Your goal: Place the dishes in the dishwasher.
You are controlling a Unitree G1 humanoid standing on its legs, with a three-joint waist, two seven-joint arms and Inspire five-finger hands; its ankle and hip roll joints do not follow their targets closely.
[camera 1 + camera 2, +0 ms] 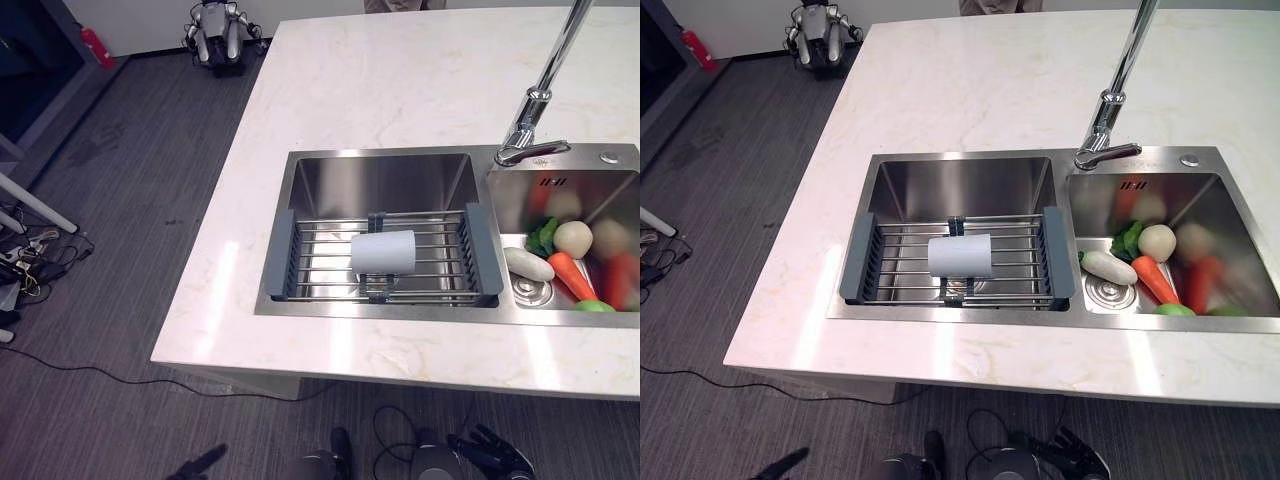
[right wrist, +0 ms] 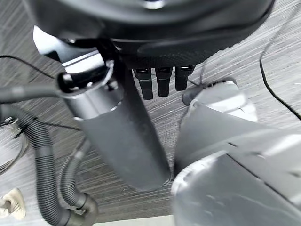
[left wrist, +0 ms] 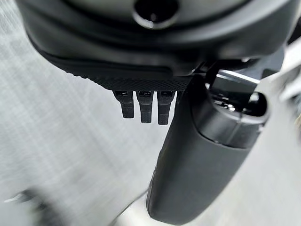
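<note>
pale grey cup (image 1: 383, 252), orange carrot (image 1: 572, 274)

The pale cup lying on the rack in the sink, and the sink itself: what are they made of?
The pale grey cup looks like matte plastic or ceramic: it has no glare. The double sink seems brushed stainless steel, with soft streaky reflections. The wire rack looks metal with grey plastic ends.

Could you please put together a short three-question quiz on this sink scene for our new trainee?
1. True or false: the cup stands upright on the rack.
2. Which basin holds the carrot: A the one under the rack, B the other one?
3. What is either hand holding?

Key: 1 false, it lies on its side. 2 B. 3 Nothing; the left hand and right hand hang low with straight fingers.
</note>
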